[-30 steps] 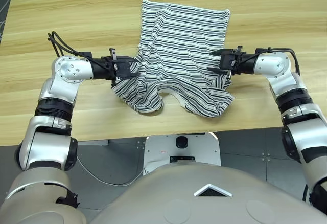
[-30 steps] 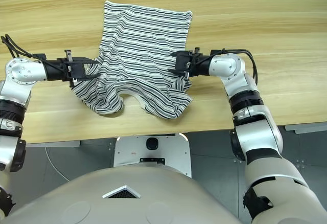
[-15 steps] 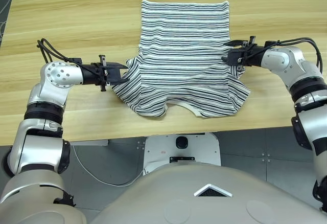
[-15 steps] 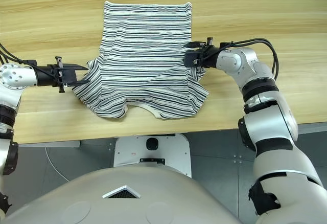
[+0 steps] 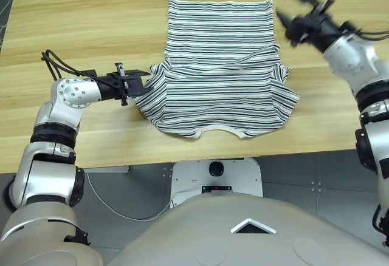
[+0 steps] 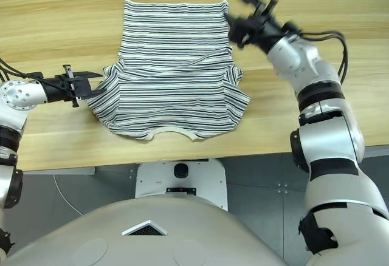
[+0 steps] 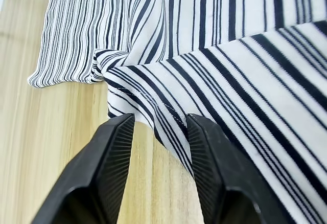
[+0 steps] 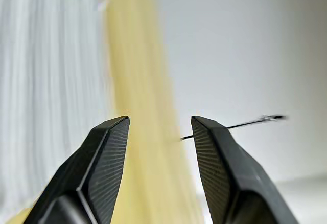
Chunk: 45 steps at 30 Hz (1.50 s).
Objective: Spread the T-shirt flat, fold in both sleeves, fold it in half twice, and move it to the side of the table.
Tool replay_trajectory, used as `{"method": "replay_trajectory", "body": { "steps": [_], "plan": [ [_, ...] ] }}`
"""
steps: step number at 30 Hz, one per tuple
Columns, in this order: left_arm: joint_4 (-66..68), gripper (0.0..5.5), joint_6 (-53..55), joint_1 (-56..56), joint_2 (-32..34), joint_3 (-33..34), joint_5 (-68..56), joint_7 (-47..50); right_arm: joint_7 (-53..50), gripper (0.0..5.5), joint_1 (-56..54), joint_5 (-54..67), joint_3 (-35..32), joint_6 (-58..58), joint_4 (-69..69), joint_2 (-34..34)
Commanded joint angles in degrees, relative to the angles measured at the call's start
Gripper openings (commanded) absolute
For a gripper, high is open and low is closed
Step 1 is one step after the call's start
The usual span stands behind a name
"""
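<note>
T-shirt (image 5: 219, 71) lies rumpled on wooden table (image 5: 91, 11)

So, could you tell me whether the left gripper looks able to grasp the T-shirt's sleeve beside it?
Likely yes: the left gripper sits open at the edge of the T-shirt's sleeve, with nothing in the way.

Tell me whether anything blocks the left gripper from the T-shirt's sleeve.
Nothing visible does. The left gripper is open right at the left sleeve edge of the T-shirt, low over the bare table. In the left wrist view the striped hem lies at its fingertips.
</note>
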Motion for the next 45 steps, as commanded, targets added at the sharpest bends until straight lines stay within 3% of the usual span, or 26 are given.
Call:
{"method": "replay_trajectory", "body": {
  "steps": [1, 6, 9, 12, 19, 28, 32, 36, 39, 45],
  "plan": [
    [-8.6, 1.89, 2.1, 4.3, 1.5, 1.7, -8.8, -8.7, 18.3, 2.25, 2.7, 20.2, -7.3, 4.7, -7.6, 3.2],
    [-17.7, 1.89, 5.8, 8.0, 3.2, 3.2, -13.4, -12.6, 40.9, 2.25, 12.1, 28.0, -4.0, 13.4, -22.6, -1.2],
    [-24.2, 1.89, 8.1, 9.6, 5.0, 5.6, -15.7, -12.6, 56.2, 2.25, 21.1, 29.7, -0.4, 19.7, -33.3, -9.2],
    [-27.2, 1.89, 9.7, 9.4, 4.8, 7.2, -14.1, -10.1, 62.2, 2.25, 25.9, 27.7, 0.0, 24.5, -38.7, -15.2],
    [-17.3, 1.89, 9.5, 10.3, 0.1, -0.5, -0.7, -5.0, 60.3, 2.25, 27.5, 19.7, -0.5, 26.2, -38.7, -17.5],
    [-10.8, 1.89, 7.0, 9.8, -1.3, -4.3, 1.8, -4.3, 57.6, 2.25, 27.9, 11.2, 1.2, 25.2, -36.1, -18.1],
    [-9.3, 1.89, 6.7, 10.2, -0.8, -4.9, 1.9, -4.1, 58.7, 2.25, 32.0, 8.9, 0.6, 27.1, -36.7, -22.3],
    [-9.3, 1.89, 6.7, 10.9, -0.7, -5.4, 1.7, -3.6, 59.7, 2.25, 39.7, 12.5, -2.9, 30.5, -41.7, -27.3],
    [-9.0, 1.89, 6.6, 11.2, -0.8, -5.4, 1.6, -3.0, 59.6, 2.25, 43.0, 18.5, -6.5, 33.5, -45.9, -26.9],
    [-8.2, 1.89, 5.9, 11.3, -0.7, -5.5, 1.5, -2.5, 54.1, 2.25, 38.2, 31.8, -13.7, 34.0, -48.9, -16.4]
  ]
}}
